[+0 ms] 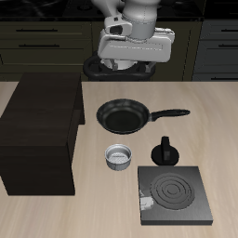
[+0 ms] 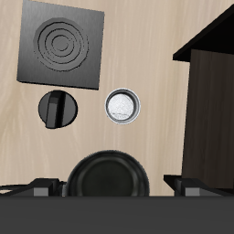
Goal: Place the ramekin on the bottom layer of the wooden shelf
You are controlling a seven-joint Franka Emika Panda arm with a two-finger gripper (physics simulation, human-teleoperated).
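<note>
The ramekin, a small silvery-white ribbed bowl with a grey inside, stands on the table between the wooden shelf and the stove's black knob. The wooden shelf is a large, nearly black cabinet close beside it. My gripper hangs high above the back of the table, farther back than the frying pan and well away from the ramekin. Its fingers stand wide apart, open, with nothing between them.
A black frying pan lies just behind the ramekin, its handle pointing away from the shelf. The stove's black knob stands beside the ramekin. A flat black stove plate sits near the front edge.
</note>
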